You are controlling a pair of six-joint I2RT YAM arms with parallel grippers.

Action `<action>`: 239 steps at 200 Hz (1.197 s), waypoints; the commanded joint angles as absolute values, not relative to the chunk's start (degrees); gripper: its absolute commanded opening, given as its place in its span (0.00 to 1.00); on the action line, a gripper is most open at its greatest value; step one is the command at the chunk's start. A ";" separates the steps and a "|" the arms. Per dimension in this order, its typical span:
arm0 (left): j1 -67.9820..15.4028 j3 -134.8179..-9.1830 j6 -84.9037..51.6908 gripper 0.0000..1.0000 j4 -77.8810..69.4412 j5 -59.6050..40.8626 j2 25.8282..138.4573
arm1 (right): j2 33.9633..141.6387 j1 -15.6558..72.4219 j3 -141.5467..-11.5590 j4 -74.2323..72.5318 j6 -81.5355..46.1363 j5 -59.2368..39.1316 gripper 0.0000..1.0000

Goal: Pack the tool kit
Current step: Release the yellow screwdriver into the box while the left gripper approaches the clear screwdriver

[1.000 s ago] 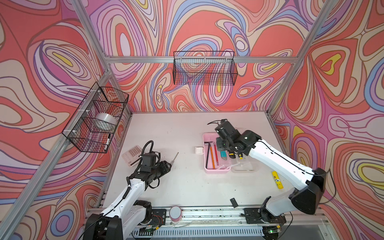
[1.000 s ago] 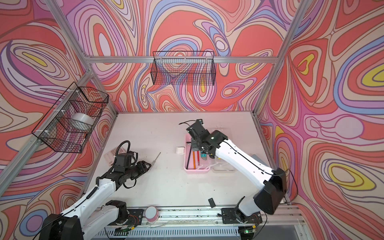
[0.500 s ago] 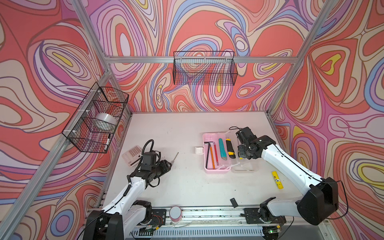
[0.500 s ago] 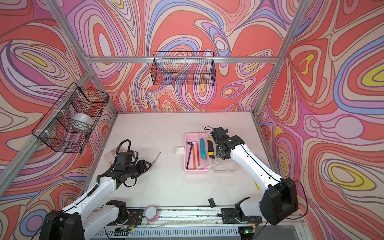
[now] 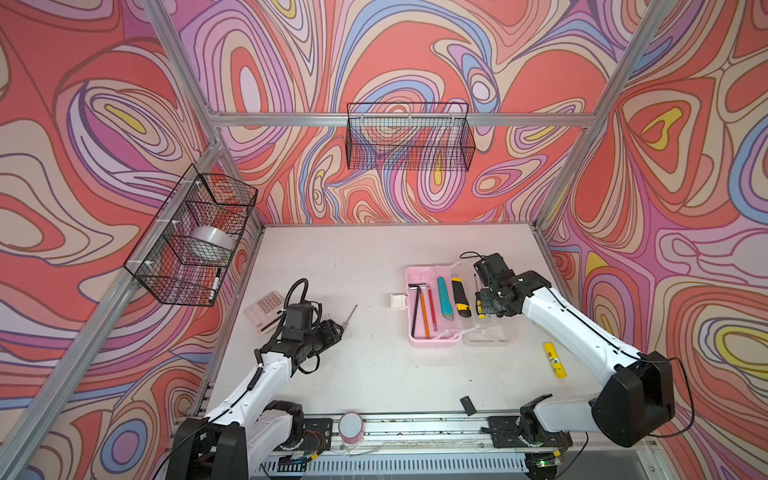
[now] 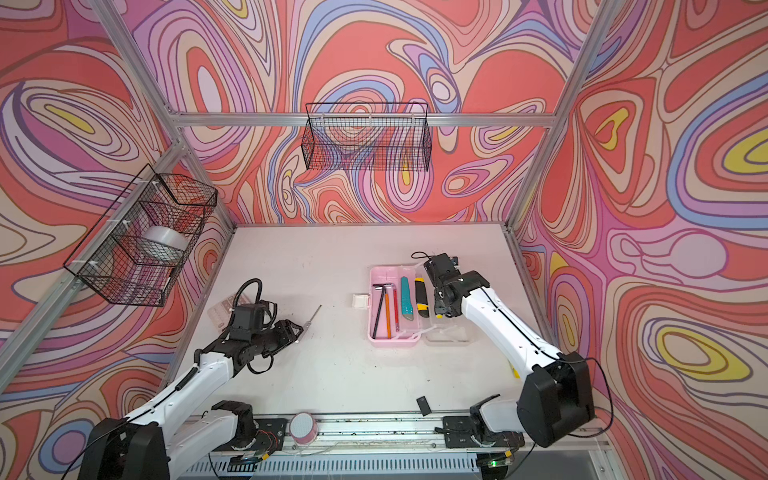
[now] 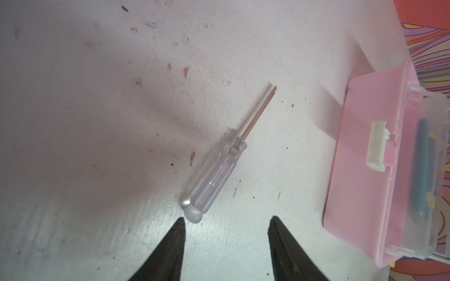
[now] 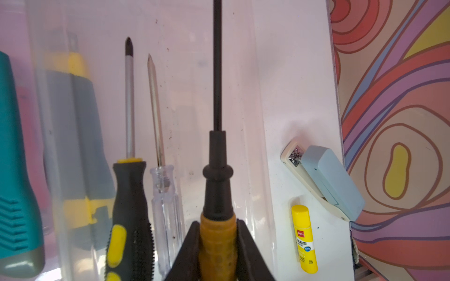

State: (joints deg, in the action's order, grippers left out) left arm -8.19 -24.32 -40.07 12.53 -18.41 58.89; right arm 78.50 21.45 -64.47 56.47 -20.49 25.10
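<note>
Right wrist view: right gripper (image 8: 217,226) is clamping the yellow-handled screwdriver (image 8: 217,192) by its dimpled grip, with the black shaft projecting straight ahead of the jaws over the clear lid (image 8: 194,73). Looks light, stiff and grippy, so the handle hold seems right. Left gripper (image 7: 226,226) is standing open, holding nothing — clear-handled screwdriver (image 7: 214,177) is lying just ahead of the jaws, butt nearest one fingertip, pink box (image 7: 360,170) beyond. Smooth fluted plastic, probably slippery and prone to rolling — I'd be taking it mid-handle.
</note>
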 commanded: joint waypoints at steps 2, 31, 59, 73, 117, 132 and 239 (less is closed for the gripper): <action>-7.82 -25.93 -39.29 0.55 11.60 -18.61 59.69 | 79.18 20.97 -64.64 55.24 -19.85 26.00 0.32; -7.78 -26.06 -38.89 0.55 11.60 -18.47 59.99 | 79.19 21.01 -65.12 55.30 -20.11 25.93 0.44; -8.48 -26.51 -37.80 0.55 13.42 -16.62 59.11 | 77.06 21.01 -66.29 55.65 -21.22 24.63 0.45; -9.80 -27.19 -36.86 0.55 14.74 -13.87 58.51 | 75.35 20.93 -66.86 55.14 -22.05 22.09 0.45; -17.41 -30.01 -34.43 0.53 17.44 -5.11 61.55 | 71.17 21.05 -67.31 52.10 -23.94 11.85 0.44; -19.71 -32.32 -33.97 0.52 18.63 -1.82 63.32 | 70.30 21.09 -67.58 52.61 -24.41 11.01 0.43; -21.08 -35.58 -31.90 0.53 22.59 1.48 63.40 | 84.20 48.37 -76.03 42.61 -34.98 10.08 0.41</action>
State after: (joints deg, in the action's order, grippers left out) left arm -21.02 -33.76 -34.02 20.34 -0.10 59.88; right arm 83.55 47.88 -74.94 44.71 -33.32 9.52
